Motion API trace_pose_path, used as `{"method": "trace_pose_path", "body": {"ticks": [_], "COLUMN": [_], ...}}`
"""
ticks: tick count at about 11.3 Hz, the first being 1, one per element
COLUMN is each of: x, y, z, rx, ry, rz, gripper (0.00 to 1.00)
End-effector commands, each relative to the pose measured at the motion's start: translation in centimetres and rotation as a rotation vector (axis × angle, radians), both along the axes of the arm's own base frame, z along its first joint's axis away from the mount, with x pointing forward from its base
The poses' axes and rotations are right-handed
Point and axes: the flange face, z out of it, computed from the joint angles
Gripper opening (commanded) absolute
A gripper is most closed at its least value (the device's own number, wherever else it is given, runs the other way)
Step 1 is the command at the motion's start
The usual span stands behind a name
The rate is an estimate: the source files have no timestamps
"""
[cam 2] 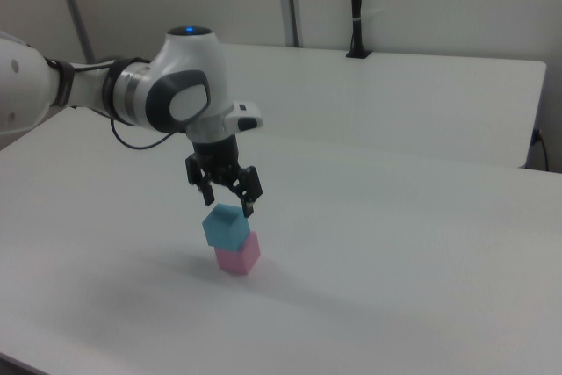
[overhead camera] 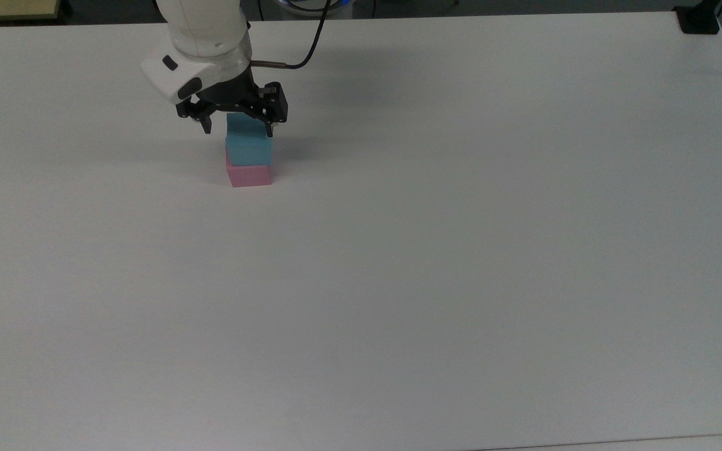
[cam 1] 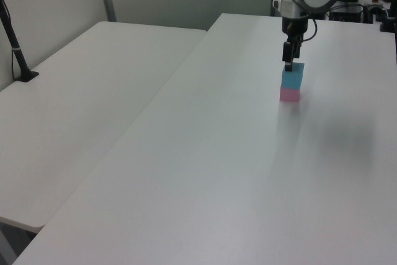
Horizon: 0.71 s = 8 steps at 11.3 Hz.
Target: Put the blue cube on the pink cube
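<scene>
I see blue cube [overhead camera: 249,146] sitting on pink cube [overhead camera: 249,175], far side of table [overhead camera: 461,250]. Fingers [overhead camera: 269,129] spread, just above blue. Risk: finger clips blue while lifting, knocks stack over.

No text, label, brand, number or sign can be read on anything in the three views.
</scene>
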Motion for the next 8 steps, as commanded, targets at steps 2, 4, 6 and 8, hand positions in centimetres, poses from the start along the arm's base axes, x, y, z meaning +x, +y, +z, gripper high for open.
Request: {"method": "trace_pose_path", "body": {"ticks": [2, 4, 6, 8], "x": [-0.9, -2.3, -5.1, -7.3], "y": [-0.5, -0.5, 0.7, 1.2], "z": [11.4, 17.7, 21.3, 23.2], "rx": [-0.012, 0.000, 0.005, 0.015], "ry": [0.006, 0.029, 0.066, 0.081], "rz": [-0.167, -0.178, -0.163, -0.155], "gripper": [1.00, 1.00, 1.00, 1.00]}}
